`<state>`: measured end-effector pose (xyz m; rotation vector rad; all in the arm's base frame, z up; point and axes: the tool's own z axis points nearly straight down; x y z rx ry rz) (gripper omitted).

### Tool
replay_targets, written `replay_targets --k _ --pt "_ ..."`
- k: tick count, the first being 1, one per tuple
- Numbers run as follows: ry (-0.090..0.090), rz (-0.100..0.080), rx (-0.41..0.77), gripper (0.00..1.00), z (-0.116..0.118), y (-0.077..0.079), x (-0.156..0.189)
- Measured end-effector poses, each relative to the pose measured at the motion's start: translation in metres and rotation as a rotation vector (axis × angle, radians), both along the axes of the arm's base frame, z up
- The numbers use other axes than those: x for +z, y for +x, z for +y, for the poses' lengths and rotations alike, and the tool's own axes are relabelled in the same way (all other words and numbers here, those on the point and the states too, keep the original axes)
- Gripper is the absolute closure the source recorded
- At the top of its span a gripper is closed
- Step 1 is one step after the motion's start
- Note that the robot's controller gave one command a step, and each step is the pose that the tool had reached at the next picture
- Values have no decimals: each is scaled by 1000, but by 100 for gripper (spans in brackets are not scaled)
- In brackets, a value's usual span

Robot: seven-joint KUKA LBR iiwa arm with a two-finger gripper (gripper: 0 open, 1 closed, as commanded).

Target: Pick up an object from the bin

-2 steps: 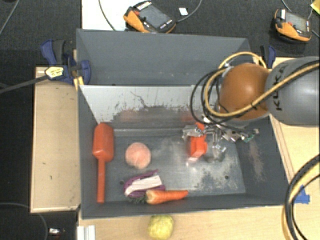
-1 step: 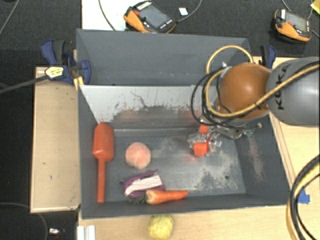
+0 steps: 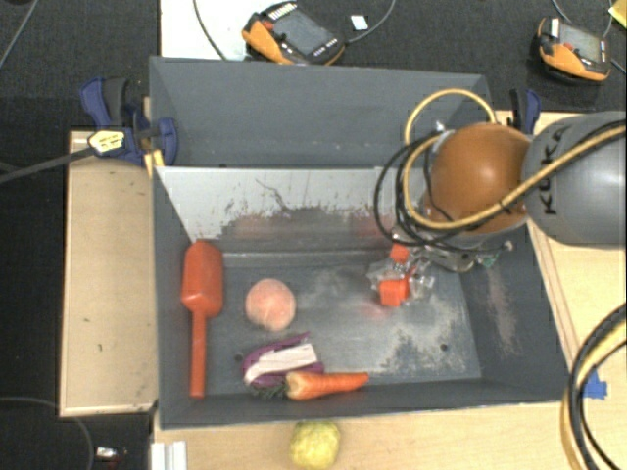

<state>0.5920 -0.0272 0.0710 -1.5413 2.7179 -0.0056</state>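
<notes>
My gripper (image 3: 409, 274) hangs low over the bin floor right of the middle, below the arm's round orange cover. A small orange-red block (image 3: 392, 294) lies right at its lower tip, partly hidden by it. Whether the block is gripped I cannot tell. A pale pink ball (image 3: 269, 304) rests on the floor well to the left of the gripper.
A red scoop (image 3: 201, 306) with a long handle lies along the bin's left wall. A purple-and-white vegetable piece (image 3: 279, 360) and an orange carrot (image 3: 326, 385) lie at the front wall. The arm and its cables cover the bin's right rear corner.
</notes>
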Motion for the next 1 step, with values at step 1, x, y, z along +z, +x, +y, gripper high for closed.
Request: replay_targets --k 1 --pt "1 2 -4 100 1 -1 32"
